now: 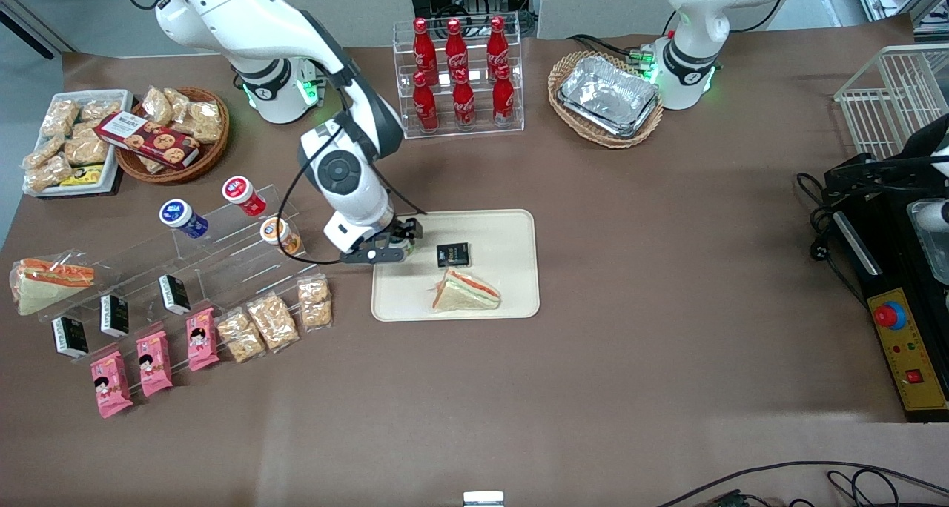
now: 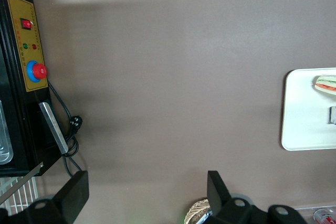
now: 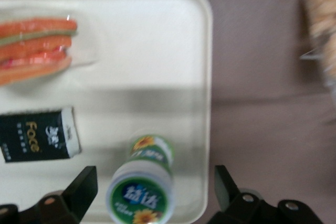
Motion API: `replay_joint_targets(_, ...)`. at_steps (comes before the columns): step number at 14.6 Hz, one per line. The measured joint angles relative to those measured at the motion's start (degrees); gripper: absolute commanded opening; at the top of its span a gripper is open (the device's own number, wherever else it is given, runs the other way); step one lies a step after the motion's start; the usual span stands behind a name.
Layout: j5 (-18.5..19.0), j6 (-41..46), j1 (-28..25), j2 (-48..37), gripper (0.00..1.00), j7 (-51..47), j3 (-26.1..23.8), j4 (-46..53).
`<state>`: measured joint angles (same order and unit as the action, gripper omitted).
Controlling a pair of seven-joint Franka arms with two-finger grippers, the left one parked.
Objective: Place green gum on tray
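The green gum (image 3: 142, 182), a small bottle with a green-and-white lid, stands on the cream tray (image 3: 157, 51) close to its rim. My right gripper (image 3: 152, 187) is open, with one finger on each side of the bottle and a clear gap to both. In the front view the gripper (image 1: 389, 249) hangs over the tray (image 1: 504, 270) at the edge toward the working arm's end, and its body hides most of the gum. A wrapped sandwich (image 1: 465, 290) and a black packet (image 1: 453, 254) also lie on the tray.
A clear stepped stand beside the tray holds a blue-lidded bottle (image 1: 182, 218), a red-lidded bottle (image 1: 243, 195) and an orange-lidded bottle (image 1: 279, 234). Snack packets (image 1: 270, 322) lie nearer the camera. A cola rack (image 1: 460, 73) and a basket of foil trays (image 1: 606, 95) stand farther back.
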<state>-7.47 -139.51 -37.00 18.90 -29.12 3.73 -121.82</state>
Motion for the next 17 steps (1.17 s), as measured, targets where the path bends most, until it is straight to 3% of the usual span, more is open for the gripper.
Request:
replay_joint_targets(9,0.01,25.1,21.69,-12.51,0.99,23.11,0.87,6.87)
replay_joint_targets(13,0.05,36.18,32.4,-15.18,0.99,35.95,1.17,14.22)
replay_joint_targets(17,3.86,48.69,34.92,-14.67,1.0,39.4,3.17,26.91)
